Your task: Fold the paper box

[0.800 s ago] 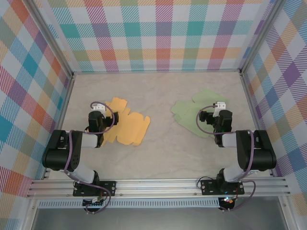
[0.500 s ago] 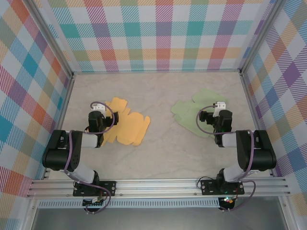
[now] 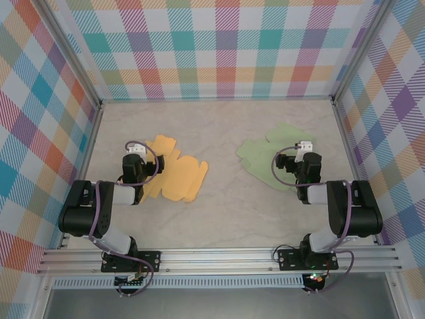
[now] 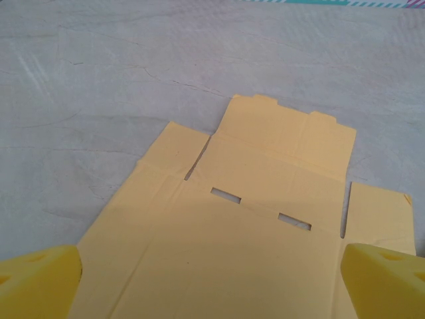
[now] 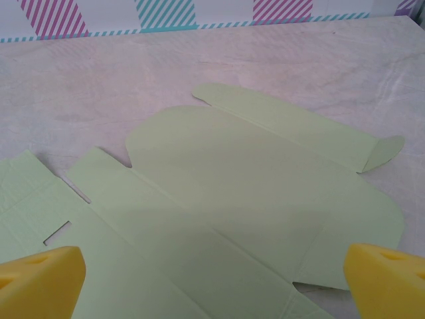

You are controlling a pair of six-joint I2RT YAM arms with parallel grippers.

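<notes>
Plainly, on the table (image 3: 226,126) two flat blanks lie well apart: the yellow paper box (image 3: 176,174) before the left claw (image 4: 212,279), the green paper box (image 3: 269,156) before the right claw (image 5: 212,279). Both claws gape, empty. Judged best: pinch an outer edge, then bend along the scored line.

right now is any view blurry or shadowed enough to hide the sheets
Top external: even light, sharp, no glare. Left wrist: yellow sheet crisp, near fingers soft. Right wrist: green sheet clear, a faint shadow across its near part.
</notes>
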